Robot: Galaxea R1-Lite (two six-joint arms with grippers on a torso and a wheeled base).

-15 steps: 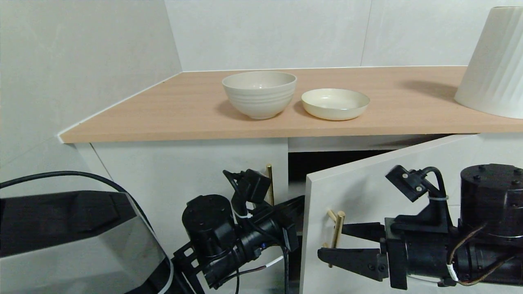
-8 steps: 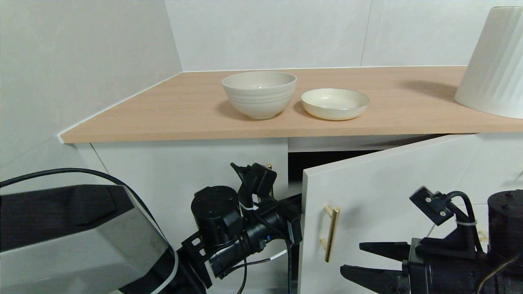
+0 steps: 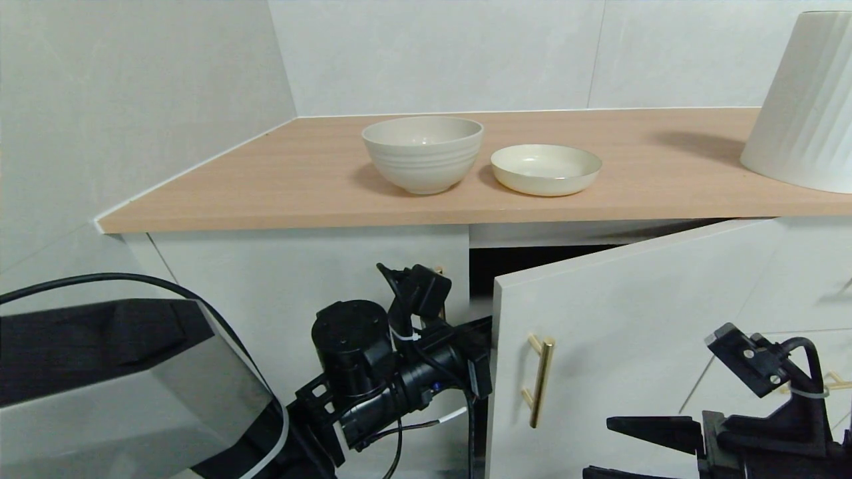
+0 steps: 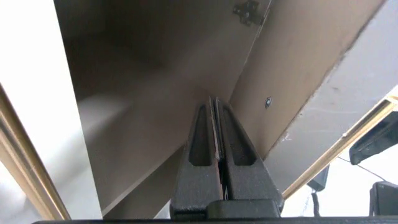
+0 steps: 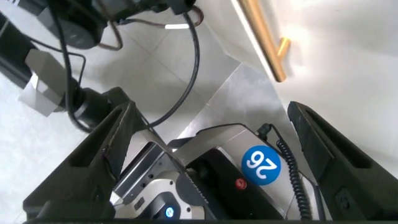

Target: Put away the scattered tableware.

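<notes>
Head view: the bowl [image 3: 423, 153] sits on the desk [image 3: 266, 189], the dish [image 3: 546, 169] just beside it. Both look stiff, slick and breakable, so pinch a rim. Well below the bowl, the left tool [image 4: 215, 109] is closed and the right tool [image 5: 210, 112] is spread open.

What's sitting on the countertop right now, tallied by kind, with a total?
Deep bowl: 1
Shallow dish: 1
White ribbed shade: 1
Total: 3
</notes>
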